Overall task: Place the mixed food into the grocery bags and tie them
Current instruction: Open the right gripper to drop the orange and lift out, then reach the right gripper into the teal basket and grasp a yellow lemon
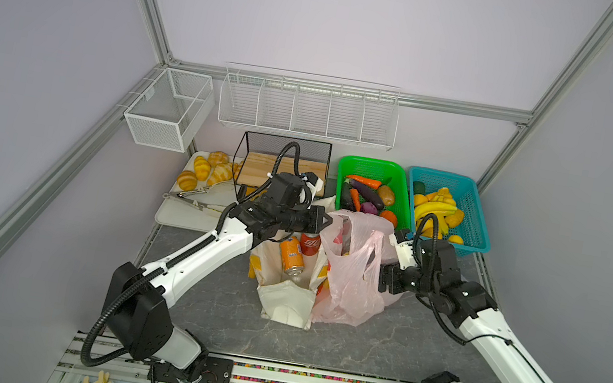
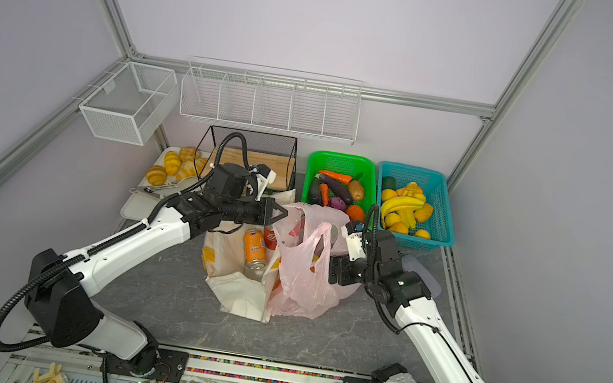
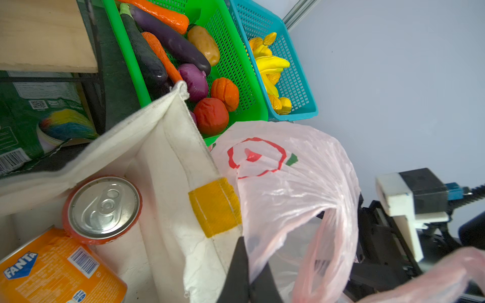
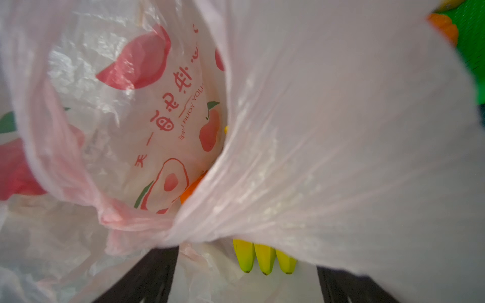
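Observation:
A cream canvas tote [image 1: 284, 302] stands open mid-table, with an orange soda can [image 1: 290, 255] lying in it and a red cola can [image 1: 309, 243] upright beside that. Both cans show in the left wrist view, orange [image 3: 52, 272] and red [image 3: 102, 210]. The pink plastic bag [image 1: 349, 288] leans against the tote's right side. My left gripper [image 1: 327, 219] is shut on the pink bag's far rim [image 3: 262, 236]. My right gripper [image 1: 384, 273] is pressed into the bag's right side, jaws open wide [image 4: 244, 283], film draped over them. Inside the bag lie yellow bananas [image 4: 265, 258] and an orange fruit [image 4: 193, 190].
A green basket [image 1: 378, 166] of vegetables and a blue basket [image 1: 474, 212] of yellow fruit stand just behind the bags. A black wire rack [image 1: 287, 143] and a white tray [image 1: 182, 218] with croissants and tongs [image 1: 190, 196] sit at the back left.

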`<state>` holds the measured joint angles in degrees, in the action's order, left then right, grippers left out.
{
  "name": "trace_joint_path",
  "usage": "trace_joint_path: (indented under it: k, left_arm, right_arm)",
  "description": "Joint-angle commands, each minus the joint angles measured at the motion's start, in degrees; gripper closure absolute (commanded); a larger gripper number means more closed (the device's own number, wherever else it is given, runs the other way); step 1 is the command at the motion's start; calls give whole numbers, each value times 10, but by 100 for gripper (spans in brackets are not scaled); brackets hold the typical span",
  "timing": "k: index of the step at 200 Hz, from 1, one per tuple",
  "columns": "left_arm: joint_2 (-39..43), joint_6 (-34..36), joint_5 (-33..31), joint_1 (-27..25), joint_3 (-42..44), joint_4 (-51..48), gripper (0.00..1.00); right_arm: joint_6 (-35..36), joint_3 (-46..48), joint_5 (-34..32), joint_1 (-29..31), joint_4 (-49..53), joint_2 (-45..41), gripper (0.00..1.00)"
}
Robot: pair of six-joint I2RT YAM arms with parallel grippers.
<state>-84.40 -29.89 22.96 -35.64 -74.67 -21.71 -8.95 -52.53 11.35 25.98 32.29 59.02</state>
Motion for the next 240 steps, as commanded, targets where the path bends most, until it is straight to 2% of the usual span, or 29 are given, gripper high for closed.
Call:
trace_joint_path:
  k: [1, 77, 106, 125, 137, 151, 171, 187, 212, 240]
  left_arm:
    - [-2, -1, -3, -2, -5, 0, 100]
    - [0, -3, -8, -1, -5, -1, 100]
    - [0, -3, -7, -1, -3, 1, 100]
    - [-2, -4, -5, -1, -4, 0, 100]
    - [-1, -4, -3, -1, -5, 0, 100]
    - [0, -5, -3, -1, -5, 3, 100]
    - [1, -6, -1, -1, -5, 2, 100]
    - [0, -7, 2, -1, -5, 2, 100]
    - [-1, -15, 11, -1, -2, 9, 100]
    - [-2, -21, 17, -2, 0, 15, 100]
  right_arm:
    - [10, -30, -5, -2, 11, -19, 16]
    - [17, -116, -17, -45, 47, -46, 14]
    - [1, -133, -17, -84, 36, -61, 13]
    - [-22, -144, -49, -112, 25, -55, 12]
    - [-37, -153, -62, -138, 19, -42, 12]
    - [-59, -154, -74, -195, 0, -22, 12]
    - [-84, -157, -95, -262, -44, 29, 11]
    - [-86, -192, -131, -302, -49, 106, 10]
    - [-56, -282, -210, -333, -17, 254, 10]
    - [-26, -366, -228, -359, 30, 392, 12]
